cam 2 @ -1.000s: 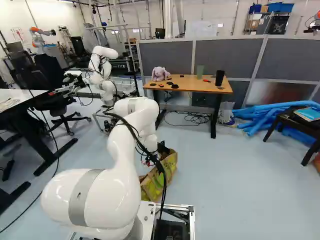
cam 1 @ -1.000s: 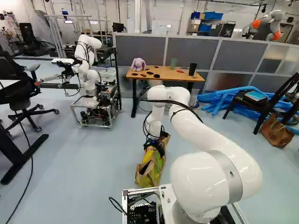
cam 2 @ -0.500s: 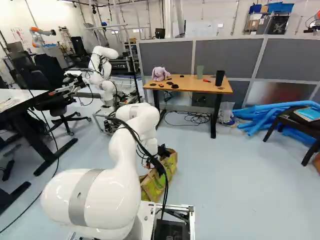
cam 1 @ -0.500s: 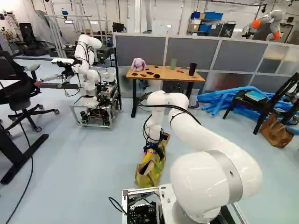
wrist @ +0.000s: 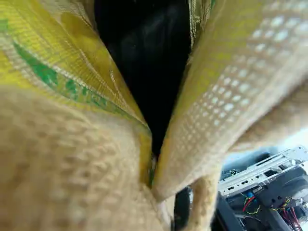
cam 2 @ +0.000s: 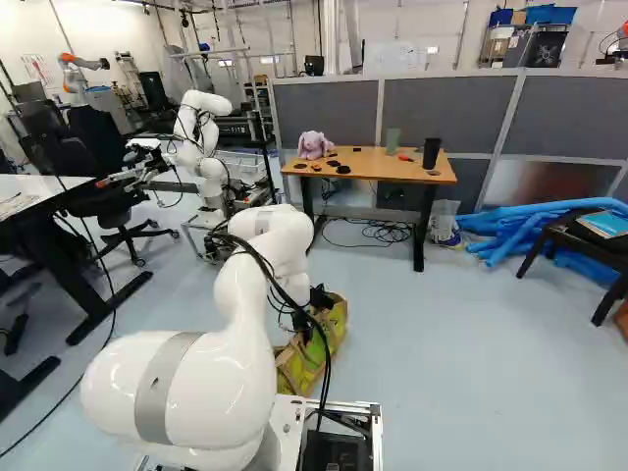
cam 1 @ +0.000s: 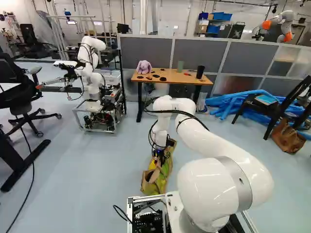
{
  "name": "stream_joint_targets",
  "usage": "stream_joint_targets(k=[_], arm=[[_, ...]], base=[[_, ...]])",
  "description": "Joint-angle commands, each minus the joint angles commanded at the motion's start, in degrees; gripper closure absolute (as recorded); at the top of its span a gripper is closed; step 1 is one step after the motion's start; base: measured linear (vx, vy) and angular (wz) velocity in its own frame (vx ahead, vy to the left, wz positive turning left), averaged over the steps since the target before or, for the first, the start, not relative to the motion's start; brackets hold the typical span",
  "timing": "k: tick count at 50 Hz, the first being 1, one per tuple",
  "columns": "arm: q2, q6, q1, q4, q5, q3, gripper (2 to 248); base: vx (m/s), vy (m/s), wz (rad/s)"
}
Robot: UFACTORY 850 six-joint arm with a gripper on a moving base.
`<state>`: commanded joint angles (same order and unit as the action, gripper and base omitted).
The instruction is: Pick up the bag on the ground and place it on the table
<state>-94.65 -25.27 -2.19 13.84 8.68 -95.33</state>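
Grey partition panels [cam 1: 199, 53] run across the back, and up front comes the white arm [cam 1: 221, 145], arching forward and dipping down to the floor [cam 1: 97, 165]. Beyond it, a wooden-topped table [cam 2: 378, 168], and by the right base view its far-left corner has the plush rabbit [cam 2: 312, 145].

Now the woven shopping bag [cam 1: 152, 186], tan with yellow and green — it's down on the floor, just ahead of the base, well apart from the table. In the wrist view its mouth gapes dark ahead of the gripper [cam 1: 158, 155], coarse fabric crowding close on both sides. Is that gripper wide, narrow or holding cloth? Can't tell — the weave hides it.

Back on the tabletop, a black cup [cam 2: 431, 153] stands near the right edge, a smaller green cup [cam 2: 392, 140] by the far edge, and a little red object [cam 2: 405, 158] lies between them.
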Motion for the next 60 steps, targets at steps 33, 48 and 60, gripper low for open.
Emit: stream_joint_targets(k=[33,48,60], arm=[[6.2,0.0,0.0,0.0,0.0,6.3,228],[9.6,0.0,0.0,0.0,0.0,9.4,228],[12.2,0.0,0.0,0.0,0.0,11.9,228]], base=[[0.0,0.0,0.0],[0.0,0.0,0.0],[0.0,0.0,0.0]])
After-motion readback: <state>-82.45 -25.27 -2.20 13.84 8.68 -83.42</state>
